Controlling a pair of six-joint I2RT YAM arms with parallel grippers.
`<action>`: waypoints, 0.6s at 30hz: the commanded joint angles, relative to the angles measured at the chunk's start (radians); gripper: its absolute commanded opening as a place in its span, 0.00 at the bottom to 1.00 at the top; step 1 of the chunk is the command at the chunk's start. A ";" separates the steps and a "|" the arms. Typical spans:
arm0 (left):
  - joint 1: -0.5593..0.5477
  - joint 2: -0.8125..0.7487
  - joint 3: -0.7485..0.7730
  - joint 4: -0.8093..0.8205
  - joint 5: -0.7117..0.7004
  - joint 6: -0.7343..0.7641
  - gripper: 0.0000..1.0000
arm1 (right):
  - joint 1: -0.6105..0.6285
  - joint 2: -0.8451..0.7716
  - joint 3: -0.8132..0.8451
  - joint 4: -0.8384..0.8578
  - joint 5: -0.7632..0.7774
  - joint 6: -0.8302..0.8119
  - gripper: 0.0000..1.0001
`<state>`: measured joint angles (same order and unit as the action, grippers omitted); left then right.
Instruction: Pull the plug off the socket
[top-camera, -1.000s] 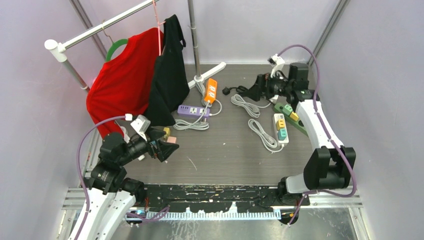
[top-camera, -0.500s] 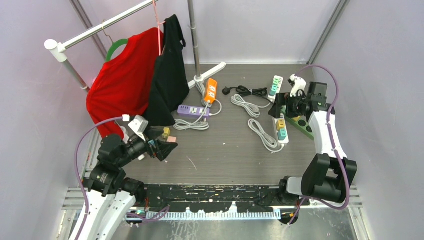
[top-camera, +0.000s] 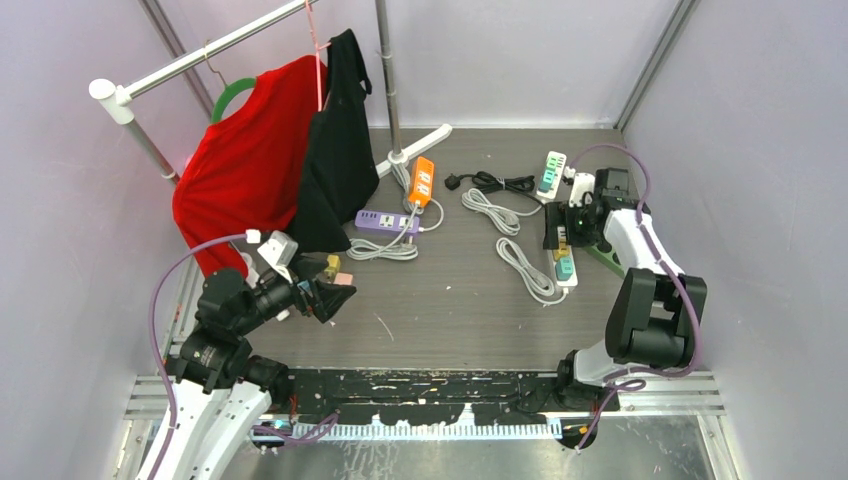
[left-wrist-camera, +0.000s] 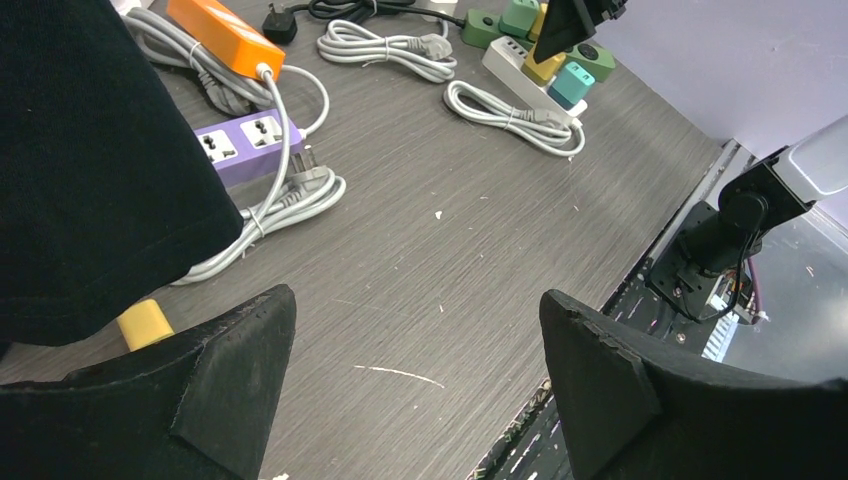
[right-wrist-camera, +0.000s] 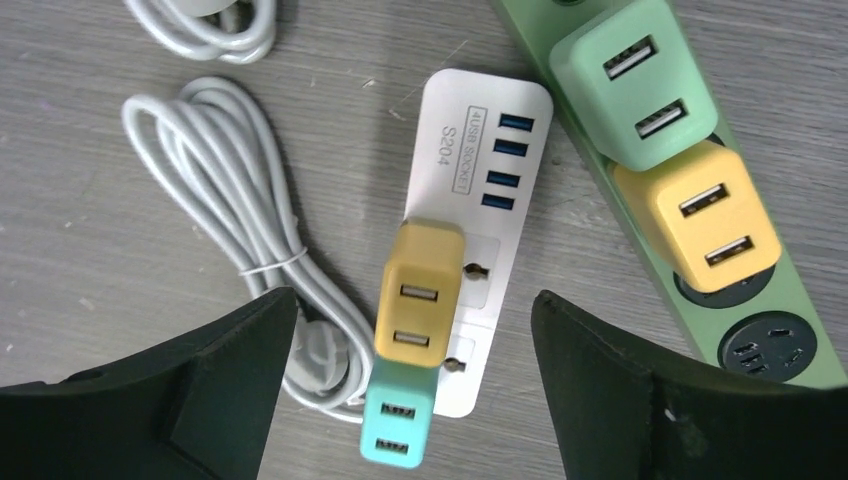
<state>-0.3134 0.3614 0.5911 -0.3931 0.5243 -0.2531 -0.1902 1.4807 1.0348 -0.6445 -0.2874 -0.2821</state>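
Note:
A white socket strip (right-wrist-camera: 490, 150) lies on the grey table with a yellow plug (right-wrist-camera: 420, 290) and a teal plug (right-wrist-camera: 395, 425) standing in it. My right gripper (right-wrist-camera: 412, 298) hangs open straight above these two plugs, one finger on each side, touching neither. From above, the same strip (top-camera: 569, 281) lies at the right with the right gripper (top-camera: 556, 228) over its far end. My left gripper (top-camera: 335, 290) is open and empty, held above the table at the left, beside the black garment.
A green strip (right-wrist-camera: 790, 330) with a green plug (right-wrist-camera: 625, 75) and a yellow one (right-wrist-camera: 710, 225) lies just right of the white strip. A coiled white cable (right-wrist-camera: 230, 190) lies on the left. Orange (top-camera: 422, 181) and purple (top-camera: 385, 221) strips and hanging clothes (top-camera: 245, 160) are at the back left.
My right arm has swung from the back of the table toward the near side and now hangs over the white strip. The left arm has not moved.

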 joint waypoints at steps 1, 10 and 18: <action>-0.003 -0.003 0.002 0.043 -0.007 0.015 0.91 | 0.040 0.037 -0.021 0.107 0.150 0.052 0.88; -0.003 0.005 0.002 0.041 0.001 0.014 0.90 | 0.127 0.171 -0.027 0.155 0.286 0.065 0.68; -0.007 0.014 0.001 0.042 0.009 0.014 0.89 | 0.137 0.191 0.013 0.100 0.241 0.051 0.22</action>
<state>-0.3145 0.3668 0.5900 -0.3935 0.5240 -0.2531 -0.0605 1.6688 1.0122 -0.5198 -0.0231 -0.2253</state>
